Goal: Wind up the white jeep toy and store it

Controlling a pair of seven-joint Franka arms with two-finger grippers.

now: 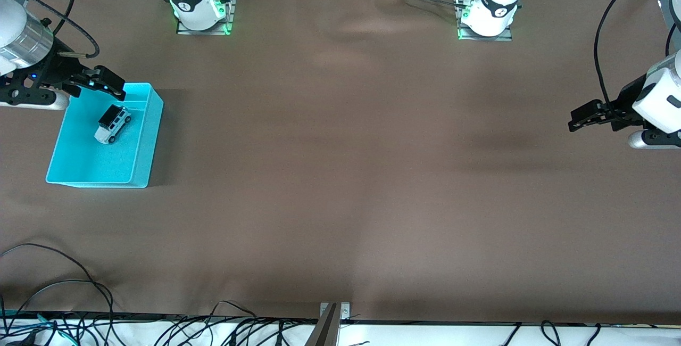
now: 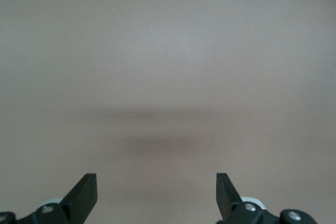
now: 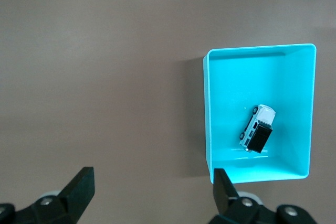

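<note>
Right gripper (image 1: 109,84) spread wide, empty, over rim of turquoise bin (image 1: 143,143) | left gripper (image 1: 580,118) spread wide, empty, waiting over bare tabletop (image 1: 340,175) at left arm's end | white jeep toy (image 1: 112,123) on its wheels inside bin.

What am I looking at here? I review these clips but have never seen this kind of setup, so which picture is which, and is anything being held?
These are two robot arms bolted along one edge of a brown table. The wide picture comes from a high camera facing them. The other two come from cameras on each arm's wrist, looking past its two-fingered tool.

The white jeep toy already lies inside the turquoise bin at the right arm's end of the table. The right tool is open over the bin's rim and holds nothing; its wrist view shows the jeep in the bin. The left tool waits open and empty over bare table at its own end.
</note>
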